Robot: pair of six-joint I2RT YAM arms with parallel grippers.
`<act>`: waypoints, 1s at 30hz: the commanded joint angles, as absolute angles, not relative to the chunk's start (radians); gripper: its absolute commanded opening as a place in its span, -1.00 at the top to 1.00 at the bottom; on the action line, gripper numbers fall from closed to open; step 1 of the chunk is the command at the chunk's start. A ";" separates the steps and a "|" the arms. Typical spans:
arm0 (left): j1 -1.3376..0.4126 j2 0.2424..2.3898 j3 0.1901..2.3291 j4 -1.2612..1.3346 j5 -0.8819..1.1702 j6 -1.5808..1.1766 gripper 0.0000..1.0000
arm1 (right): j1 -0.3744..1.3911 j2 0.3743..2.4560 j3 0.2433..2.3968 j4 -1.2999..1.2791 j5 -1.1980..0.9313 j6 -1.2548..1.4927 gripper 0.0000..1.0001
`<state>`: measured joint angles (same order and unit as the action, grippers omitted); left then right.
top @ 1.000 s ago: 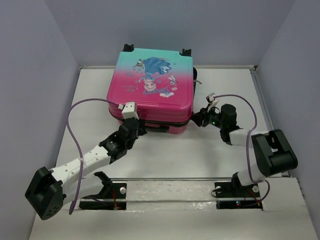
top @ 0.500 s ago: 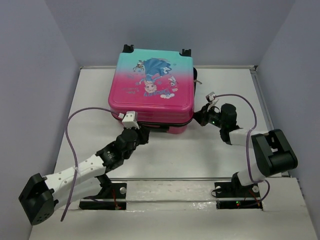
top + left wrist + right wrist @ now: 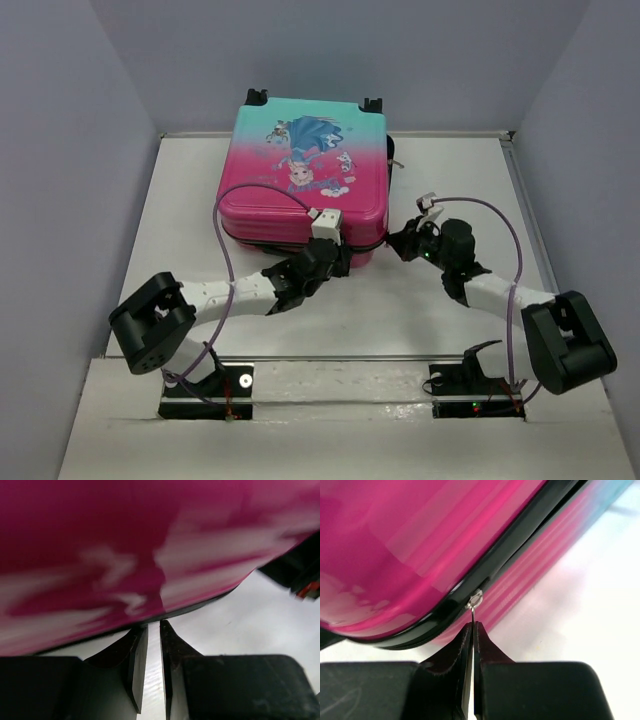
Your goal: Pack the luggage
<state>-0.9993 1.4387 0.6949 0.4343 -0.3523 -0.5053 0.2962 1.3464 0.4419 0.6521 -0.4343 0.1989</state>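
The luggage [image 3: 300, 160] lies flat and closed at the back of the table, pink to teal with a princess print. My left gripper [image 3: 340, 258] is at its front edge near the right corner. In the left wrist view the pink shell [image 3: 100, 540] fills the top, and my left gripper [image 3: 154, 626] has its jaws nearly together with nothing between them, tips at the black trim. My right gripper [image 3: 397, 240] is at the front right corner. In the right wrist view my right gripper [image 3: 471, 625] is shut on the metal zipper pull [image 3: 475, 600] on the black zipper trim [image 3: 520, 530].
The white table [image 3: 450, 300] is walled by grey panels left, right and back. A rail [image 3: 340, 358] runs along the near edge by the arm bases. The suitcase wheels [image 3: 258, 95] point toward the back wall.
My left arm has swung right along the suitcase's front edge, from near the middle to near the right corner. My right arm has stretched out lower, its gripper staying at the corner.
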 commanded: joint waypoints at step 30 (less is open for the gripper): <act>-0.509 0.765 0.738 0.002 -0.422 -0.526 0.05 | 0.953 1.287 0.425 0.519 0.334 0.624 0.86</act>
